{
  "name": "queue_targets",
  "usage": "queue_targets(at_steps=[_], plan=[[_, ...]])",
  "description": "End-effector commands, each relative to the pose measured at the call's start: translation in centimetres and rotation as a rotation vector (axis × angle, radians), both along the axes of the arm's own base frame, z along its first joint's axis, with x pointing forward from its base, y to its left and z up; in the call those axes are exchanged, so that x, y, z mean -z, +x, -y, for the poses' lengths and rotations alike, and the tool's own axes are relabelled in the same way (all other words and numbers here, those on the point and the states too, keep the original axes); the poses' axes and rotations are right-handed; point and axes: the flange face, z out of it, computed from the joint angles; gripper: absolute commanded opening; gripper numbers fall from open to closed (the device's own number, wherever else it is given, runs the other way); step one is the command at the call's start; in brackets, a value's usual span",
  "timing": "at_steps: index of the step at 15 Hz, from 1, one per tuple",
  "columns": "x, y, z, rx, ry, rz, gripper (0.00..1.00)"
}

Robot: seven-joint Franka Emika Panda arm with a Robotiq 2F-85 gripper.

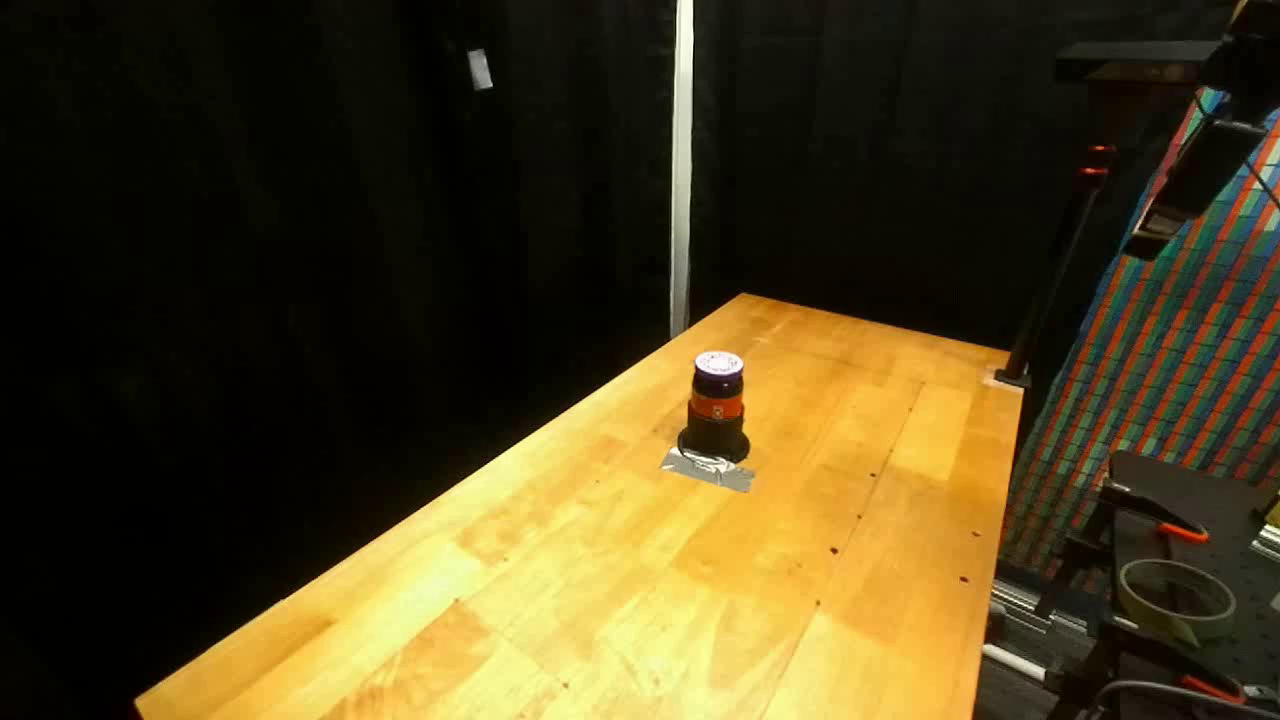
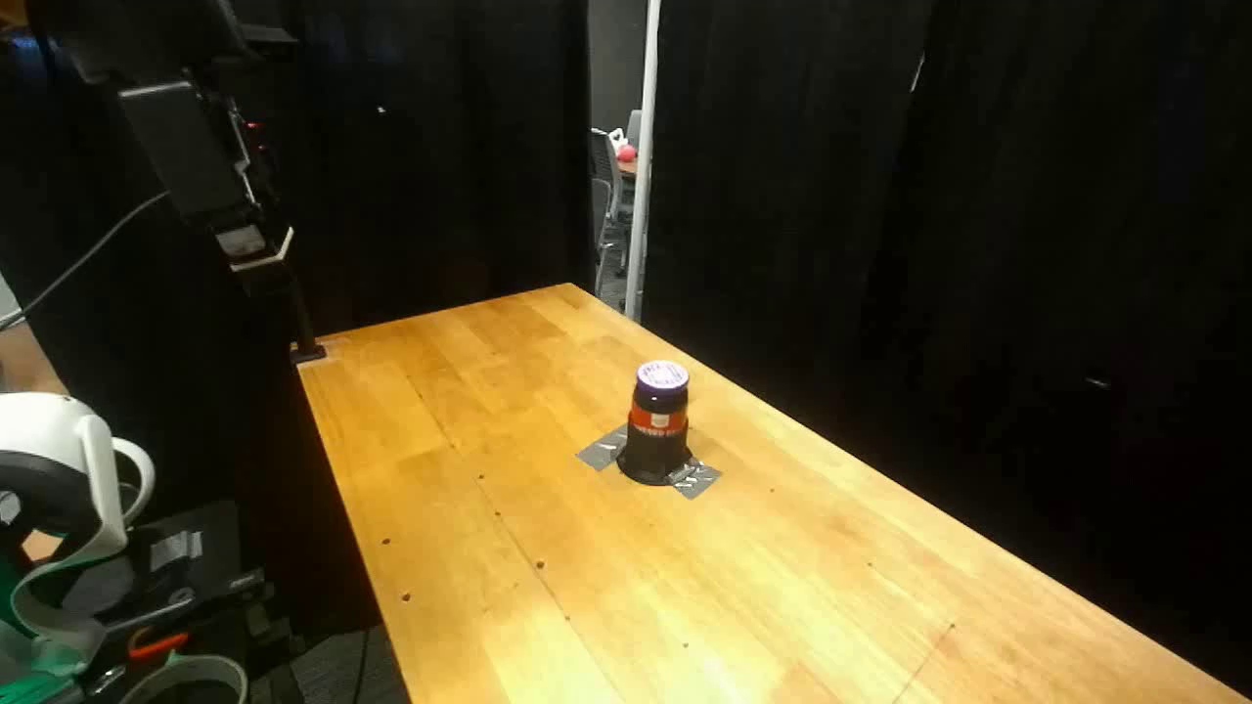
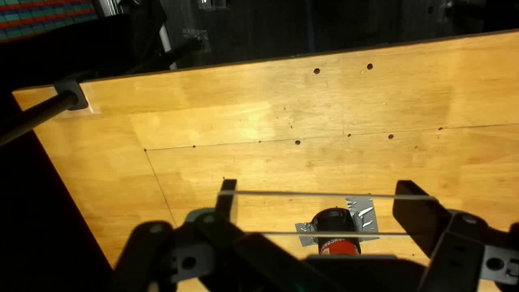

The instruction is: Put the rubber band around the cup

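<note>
The cup [image 1: 717,405] is a small dark upright cylinder with an orange-red middle and a pale top. It stands on the wooden table in both exterior views [image 2: 657,422]. In the wrist view its dark lower part and red band [image 3: 339,246] show; its top is hidden behind the gripper's body. My gripper [image 3: 318,186] is open, its fingers wide apart. The pale rubber band [image 3: 322,194] is stretched round both fingers as two near-parallel strands. The gripper hangs high above the table's edge side, apart from the cup, in both exterior views [image 1: 1150,248] [image 2: 256,259].
Grey tape [image 1: 708,470] lies at the cup's base on the wooden table [image 1: 640,600]. A dark post [image 2: 303,313] stands at a table corner. A side surface beside the table holds a tape roll [image 1: 1177,600]. Black curtains [image 2: 782,196] stand around the table.
</note>
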Motion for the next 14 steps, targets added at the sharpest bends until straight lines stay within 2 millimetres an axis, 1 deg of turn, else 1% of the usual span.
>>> queue_targets(at_steps=[1,8,9,10,11,12,14], plan=[[-0.2,0.0,0.0,0.000,0.000,0.002,1.00],[-0.3,0.0,0.0,-0.001,0.000,0.005,1.00],[-0.6,0.5,-0.4,-0.010,0.012,-0.014,1.00],[-0.9,2.2,-1.1,-0.013,0.005,-0.045,1.00],[-0.9,3.1,-1.5,-0.017,0.001,-0.065,1.00],[-0.8,4.8,-2.0,-0.016,-0.002,-0.083,1.00],[-0.8,7.0,-2.8,-0.037,0.005,-0.125,1.00]])
